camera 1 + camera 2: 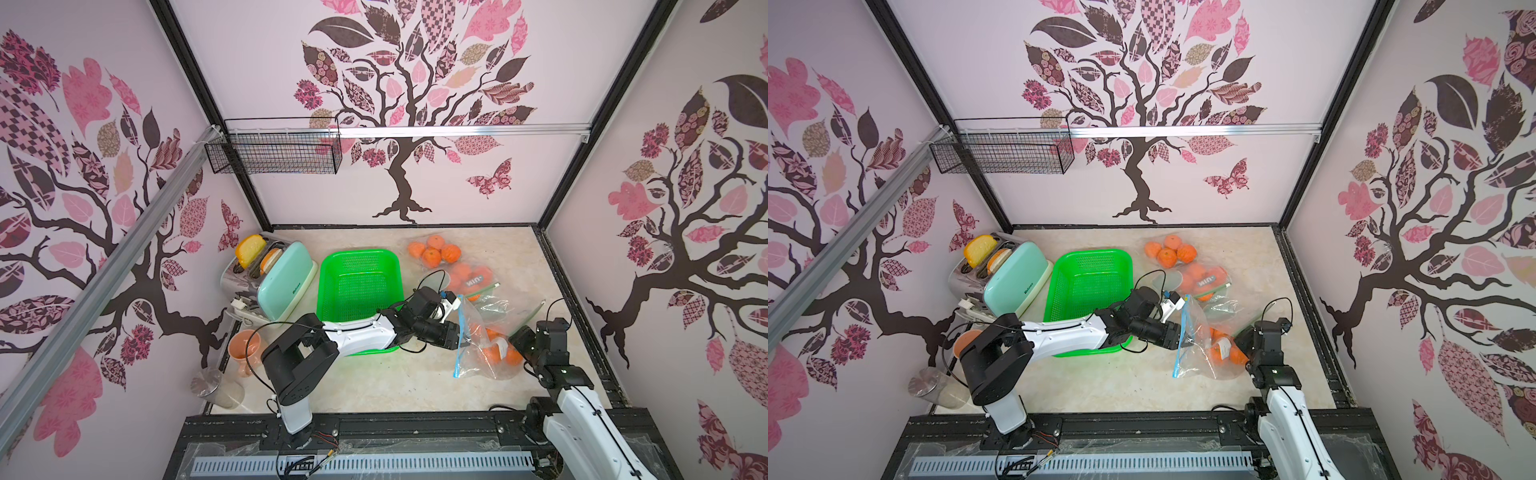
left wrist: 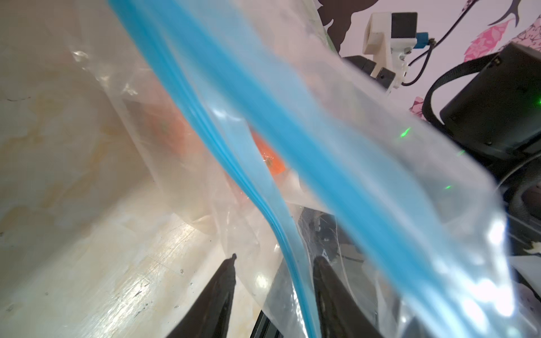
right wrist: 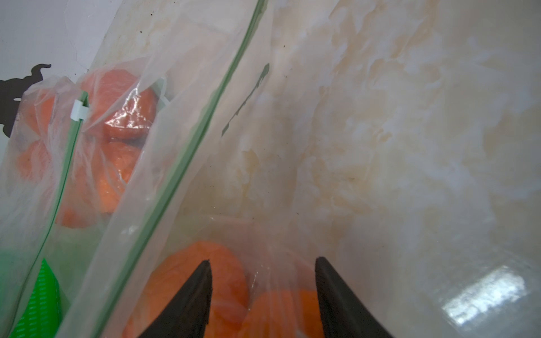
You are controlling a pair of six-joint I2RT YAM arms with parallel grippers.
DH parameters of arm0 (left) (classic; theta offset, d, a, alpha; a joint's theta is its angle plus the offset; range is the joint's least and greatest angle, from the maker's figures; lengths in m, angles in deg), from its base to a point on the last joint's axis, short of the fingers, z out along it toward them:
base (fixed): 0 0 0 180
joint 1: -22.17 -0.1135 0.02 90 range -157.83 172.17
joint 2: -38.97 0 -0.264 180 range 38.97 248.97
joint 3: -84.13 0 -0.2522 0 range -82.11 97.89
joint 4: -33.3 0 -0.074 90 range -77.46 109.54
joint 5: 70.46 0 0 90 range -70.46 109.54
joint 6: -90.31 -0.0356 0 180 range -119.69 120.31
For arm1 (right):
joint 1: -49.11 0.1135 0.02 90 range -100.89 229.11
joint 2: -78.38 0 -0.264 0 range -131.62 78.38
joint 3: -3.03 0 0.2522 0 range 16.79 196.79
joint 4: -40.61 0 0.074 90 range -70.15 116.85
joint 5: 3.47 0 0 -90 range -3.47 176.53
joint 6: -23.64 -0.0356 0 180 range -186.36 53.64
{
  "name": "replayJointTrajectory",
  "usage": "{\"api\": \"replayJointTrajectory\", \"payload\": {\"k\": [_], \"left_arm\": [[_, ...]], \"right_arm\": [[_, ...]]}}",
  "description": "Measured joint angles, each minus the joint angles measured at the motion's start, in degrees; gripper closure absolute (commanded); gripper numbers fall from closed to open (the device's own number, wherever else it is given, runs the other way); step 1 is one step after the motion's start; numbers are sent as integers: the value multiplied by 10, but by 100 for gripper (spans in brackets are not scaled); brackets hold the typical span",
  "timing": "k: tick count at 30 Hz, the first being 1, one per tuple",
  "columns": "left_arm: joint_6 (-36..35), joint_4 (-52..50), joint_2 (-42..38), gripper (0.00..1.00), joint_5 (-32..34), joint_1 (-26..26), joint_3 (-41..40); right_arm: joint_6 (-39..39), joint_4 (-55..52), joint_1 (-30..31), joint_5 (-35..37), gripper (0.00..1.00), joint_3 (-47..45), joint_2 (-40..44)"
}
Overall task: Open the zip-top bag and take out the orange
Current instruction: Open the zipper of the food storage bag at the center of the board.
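The green basket (image 1: 359, 286), mid-frame in both top views, shows only its bare mesh floor. Left of it a mint toaster (image 1: 286, 282) holds two bread slices (image 1: 249, 249). Right of the basket and lower in frame stands the crumpled clear bag (image 1: 478, 365). Its blue seal (image 1: 459, 353) runs up and down on the side facing the basket, and several oranges (image 1: 492, 355) sit low inside. Above it in frame lie two more bags of oranges (image 1: 434, 251), toward the back wall. A wire rack (image 1: 274, 156) hangs at upper left. A cup (image 1: 245, 351) and a lidded jar (image 1: 216, 388) stand at lower left.

The table (image 1: 374, 386) is pale marbled. The walls (image 1: 415, 104) carry pink and brown tree prints.

The left arm (image 1: 357, 336) reaches from the lower-left base across the basket's near edge to the seal. In the wrist view the left gripper (image 2: 276, 257) has its fingers apart, the blue strip passing between them unpinched. The right arm (image 1: 557, 365) rises from the lower right to the bag's right side. The right gripper (image 3: 263, 259) has its fingers spread over film and oranges. I cannot tell whether they press on anything.
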State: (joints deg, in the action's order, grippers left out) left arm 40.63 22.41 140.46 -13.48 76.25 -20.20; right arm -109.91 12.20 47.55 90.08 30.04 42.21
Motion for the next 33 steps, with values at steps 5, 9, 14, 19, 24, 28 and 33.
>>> {"api": "replayJointTrajectory", "payload": {"k": [5, 9, 14, 19, 24, 28, 33], "left_arm": [[18, 26, 4, 71, -8, 2, 24], [23, 39, 13, 78, -17, 16, 27], [14, 19, 20, 95, -15, 32, 24], [7, 1, 20, 100, 11, 30, -14], [-3, -56, 2, 100, 72, 26, -47], [-14, -120, -50, 100, 147, 23, -64], [-19, -153, -106, 100, 211, 9, -96]], "right_arm": [[3, 5, 0, 0, 41, 0, 1], [8, 7, 0, 1, 41, 0, 1], [15, 8, 0, 4, 42, 0, 1], [22, 8, 0, 12, 53, 0, 1], [30, 8, 0, 26, 74, 16, 2], [40, 10, 0, 47, 82, 34, 6], [53, 8, 0, 64, 76, 50, 1]]}}
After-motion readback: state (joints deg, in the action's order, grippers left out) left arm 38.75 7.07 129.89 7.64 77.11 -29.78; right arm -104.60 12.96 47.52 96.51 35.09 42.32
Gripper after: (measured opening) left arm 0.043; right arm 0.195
